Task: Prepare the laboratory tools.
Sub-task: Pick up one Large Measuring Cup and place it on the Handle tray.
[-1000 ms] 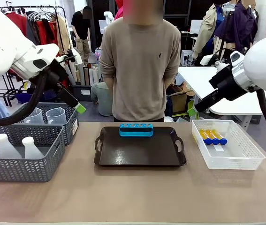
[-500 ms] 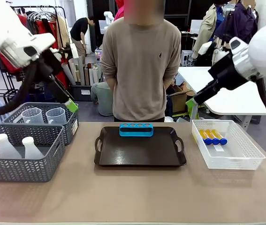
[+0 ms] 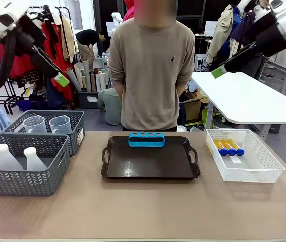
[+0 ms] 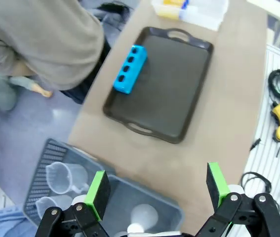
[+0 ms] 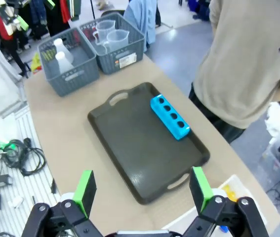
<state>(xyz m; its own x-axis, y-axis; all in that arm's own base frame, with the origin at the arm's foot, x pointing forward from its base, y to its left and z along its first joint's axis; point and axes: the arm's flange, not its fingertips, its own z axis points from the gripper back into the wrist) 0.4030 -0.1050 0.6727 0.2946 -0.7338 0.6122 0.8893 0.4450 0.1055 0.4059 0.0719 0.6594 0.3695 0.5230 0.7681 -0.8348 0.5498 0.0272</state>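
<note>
Lying along the far edge of the dark brown tray (image 3: 150, 164), the small blue four-hole rack (image 3: 146, 139) runs left to right, holes up. Blue-capped tubes (image 3: 228, 147) lie flat in the white mesh basket (image 3: 264, 169), caps nearest the robot. The left gripper (image 4: 158, 187) and right gripper (image 5: 142, 189) hang high, spread wide, empty.

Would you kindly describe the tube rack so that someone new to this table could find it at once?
Start at the dark brown handled tray in the middle of the table. The rack sits along the tray's far edge, nearest the person. It is the one thing on the tray: a bright blue block with four round holes in a row.
</note>
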